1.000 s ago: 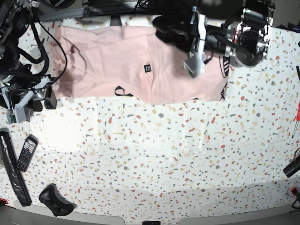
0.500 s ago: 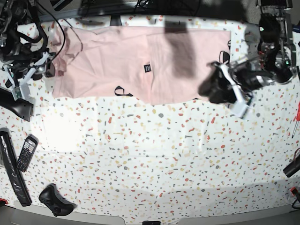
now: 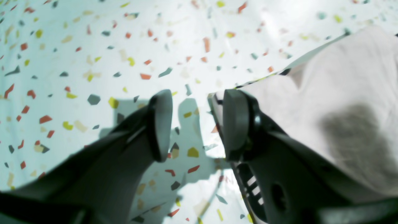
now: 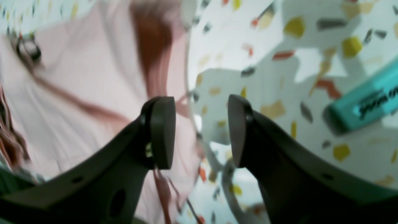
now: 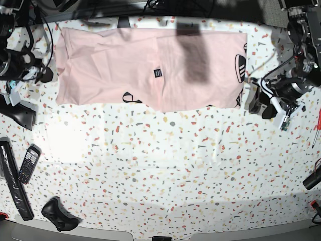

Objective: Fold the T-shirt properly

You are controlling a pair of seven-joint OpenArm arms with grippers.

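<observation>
Left wrist view: the left gripper (image 3: pixel 192 124) hangs with jaws spread and nothing between them, over the speckled table (image 3: pixel 93 46) just beside the edge of the T-shirt (image 3: pixel 342 77). Right wrist view: the right gripper (image 4: pixel 200 133) is likewise released and empty, straddling the shirt's other edge, with a teal marker (image 4: pixel 363 105) nearby. Base view: the T-shirt (image 5: pixel 125 65) lies as a long band across the far side of the table, both arms off its ends, so one fold appears laid, and the next move calls for gripping the ends to fold crosswise.

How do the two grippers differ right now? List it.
The left gripper sits at the T-shirt's lettered end; the right gripper sits at the opposite end. A teal marker lies near the right gripper, none near the left gripper. Both are open and hold nothing.
</observation>
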